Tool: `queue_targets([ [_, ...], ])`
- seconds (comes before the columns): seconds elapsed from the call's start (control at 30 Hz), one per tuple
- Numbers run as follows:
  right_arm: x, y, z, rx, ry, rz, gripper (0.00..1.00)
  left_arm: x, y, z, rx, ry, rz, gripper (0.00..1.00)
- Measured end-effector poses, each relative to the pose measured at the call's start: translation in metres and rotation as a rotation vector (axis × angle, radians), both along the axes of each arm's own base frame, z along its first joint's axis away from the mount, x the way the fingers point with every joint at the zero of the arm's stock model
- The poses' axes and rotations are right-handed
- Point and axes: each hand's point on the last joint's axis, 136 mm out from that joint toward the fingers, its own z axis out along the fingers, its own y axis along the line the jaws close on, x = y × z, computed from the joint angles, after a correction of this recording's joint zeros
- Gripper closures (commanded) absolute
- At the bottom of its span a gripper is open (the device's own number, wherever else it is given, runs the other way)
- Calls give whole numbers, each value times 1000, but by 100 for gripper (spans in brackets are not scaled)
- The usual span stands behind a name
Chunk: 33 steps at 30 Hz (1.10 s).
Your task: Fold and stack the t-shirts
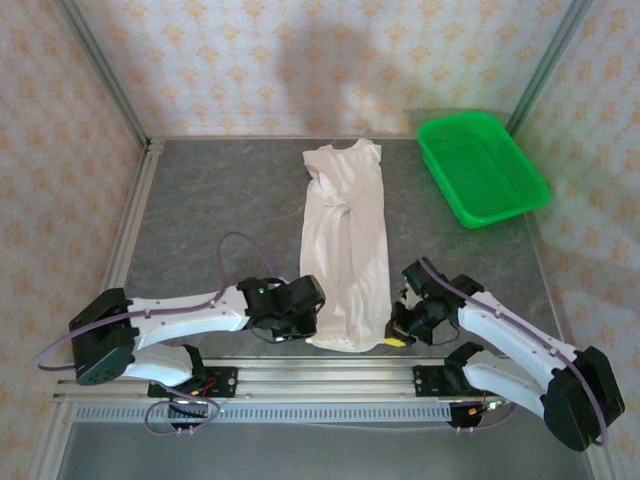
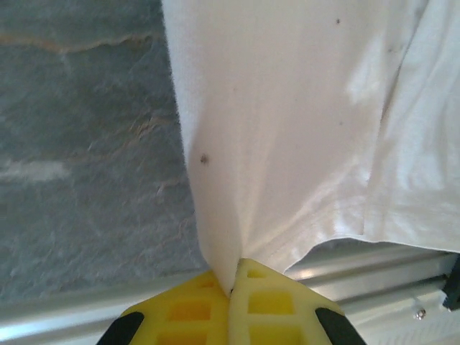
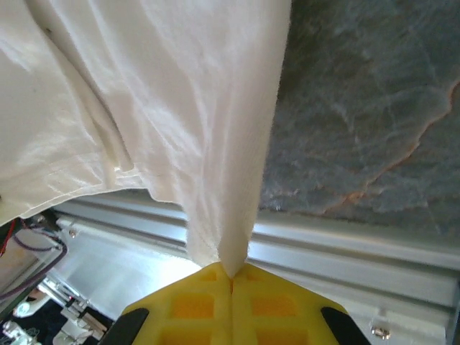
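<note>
T-shirt [image 1: 345, 245]: laid lengthwise on the bench [image 1: 200, 220], neck far, hem near.
Left hand [image 2: 231, 291]: clamped on the near left hem corner.
Right hand [image 3: 231, 277]: clamped on the near right hem corner.
Risk: a corner could be slipped, or the fold skewed, by uneven lifting.

Soft matt cloth t-shirt [image 1: 345, 250], glossy green plastic basket [image 1: 480, 170], stone-look tabletop [image 1: 220, 200].

We are finding no words, numbers, labels or brand marks that can be read. On the white t-shirt [image 2: 287, 108] we are seeing a few tiny dark specks, too small to make out as print. The wallpaper [image 1: 300, 60] is carrying a repeating orange motif, not lettering.
</note>
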Motion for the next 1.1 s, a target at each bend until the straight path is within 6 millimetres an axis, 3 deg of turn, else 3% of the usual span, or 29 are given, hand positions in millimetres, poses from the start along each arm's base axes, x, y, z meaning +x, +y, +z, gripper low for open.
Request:
queue_targets([
  [0.27,-6,4,15,39,6,15,100,-19,24,11,-32,-17,66,100],
  [0.6,-11,13,38,107,-16,33,100,-37,27,19,-32,-21,79,100],
  [0.8,6,21,59,93,-48,38,100,-18,20,52,-80,-63,122,100],
  [0.97,46,33,92,45,-150,62,100,17,16,92,-157,-124,181,100],
  [1.1,78,37,108,1,-217,70,100,42,25,102,-155,-143,216,100],
])
